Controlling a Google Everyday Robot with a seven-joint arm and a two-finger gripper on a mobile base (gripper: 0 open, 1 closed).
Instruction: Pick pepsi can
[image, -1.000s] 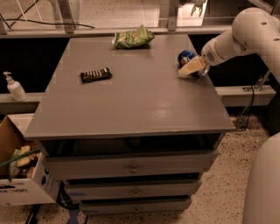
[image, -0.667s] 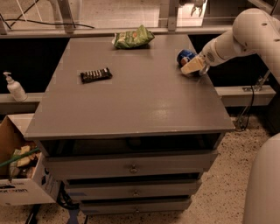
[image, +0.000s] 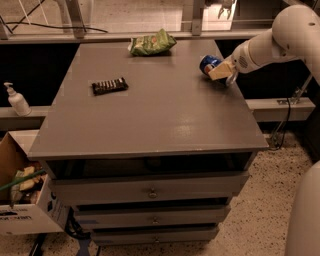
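The blue pepsi can (image: 208, 63) lies on its side near the right edge of the grey table (image: 155, 107), toward the back. My gripper (image: 223, 72) comes in from the right on the white arm (image: 280, 40) and sits right against the can, its cream fingers (image: 219, 71) covering the can's right end. The can rests on the table.
A green snack bag (image: 152, 43) lies at the table's back middle. A flat black bar (image: 109, 86) lies on the left part. Drawers (image: 150, 192) are below the top. A soap bottle (image: 16, 100) and a cardboard box (image: 22, 200) stand on the left.
The gripper has shifted slightly toward the can and up the table; the can has shifted slightly left.
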